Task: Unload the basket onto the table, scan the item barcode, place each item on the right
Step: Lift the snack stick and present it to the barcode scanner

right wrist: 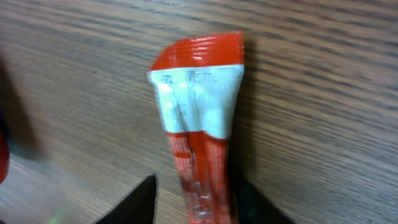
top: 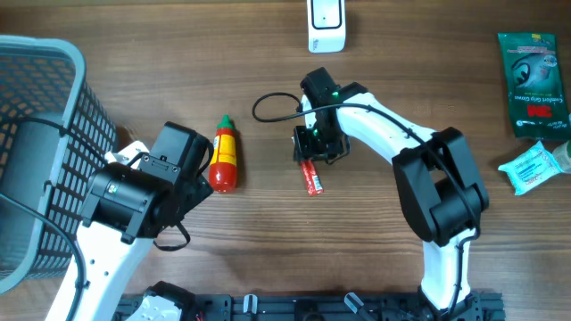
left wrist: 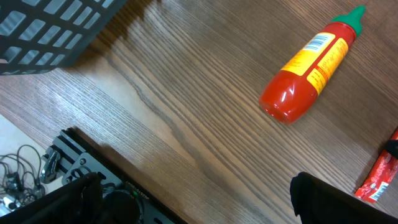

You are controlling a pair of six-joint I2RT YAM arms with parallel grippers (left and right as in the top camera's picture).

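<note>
The table (top: pixel 428 71) carries a mesh basket (top: pixel 53 116) at my left and, at the far edge, a white unit I take to be the scanner (top: pixel 326 25).

**Step in hand:** I judge this to be the pick-up of the item, ahead of any scanning. The right gripper (top: pixel 310 159) is down at mid-table over a red snack packet (top: pixel 311 180).

**Right claw:** The jaws stand partly closed with the packet's lower end between them. The right wrist view shows the right finger against the packet's edge and the left finger close beside it. I cannot tell whether the clamp is made. The packet appears to lie flat on the wood, its white-banded end pointing away from the claw.

**Left claw:** The left gripper (left wrist: pixel 199 202) is fully spread and holds nothing. A red sauce bottle (top: pixel 225 159) lies on its side just beyond it, apart from the fingers.

**Next move:** Confirm a firm pinch, lift clear, then carry the packet up-table to the scanner with its printed code turned toward the scanner. No barcode is legible to me yet.
</note>
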